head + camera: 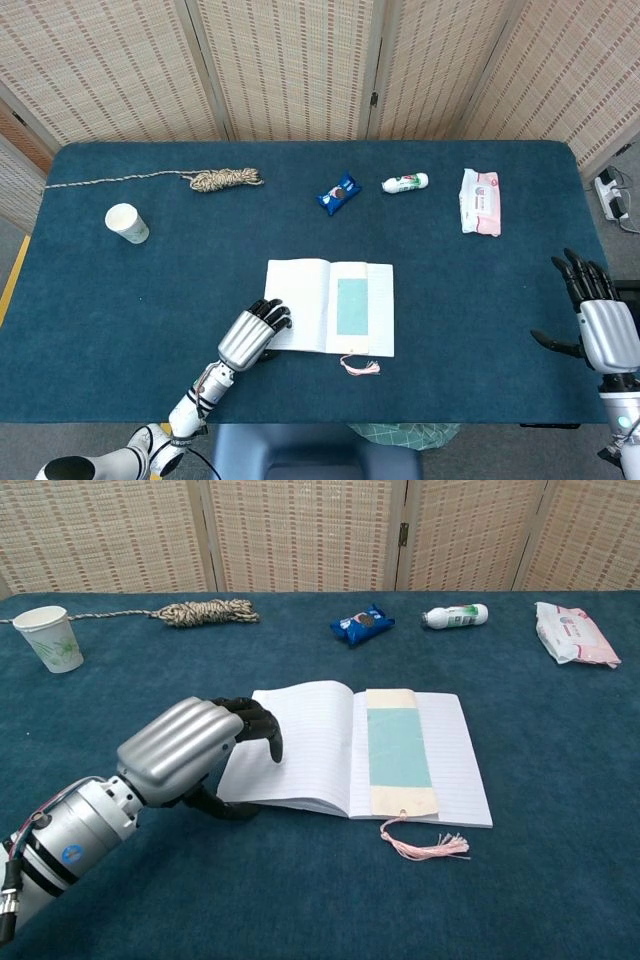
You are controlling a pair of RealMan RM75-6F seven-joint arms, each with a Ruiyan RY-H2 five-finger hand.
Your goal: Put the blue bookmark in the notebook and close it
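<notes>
The open notebook [305, 318] [310, 745] lies in the near middle of the blue table. The blue bookmark [351, 306] [399, 748] lies flat on its right page beside the spine, and its pink tassel [360, 365] [425, 845] hangs off the near edge. My left hand [250, 335] [185, 750] pinches the notebook's left edge, fingers on the page and thumb beneath, with that side raised slightly off the table. My right hand [600, 325] hovers at the table's far right edge with its fingers spread and holding nothing; the chest view does not show it.
A paper cup [127, 222] [48, 638] stands at the left. Along the back lie a coiled rope [225, 179], a blue snack packet [339, 193], a small white bottle [405, 183] and a pink wipes pack [479, 201].
</notes>
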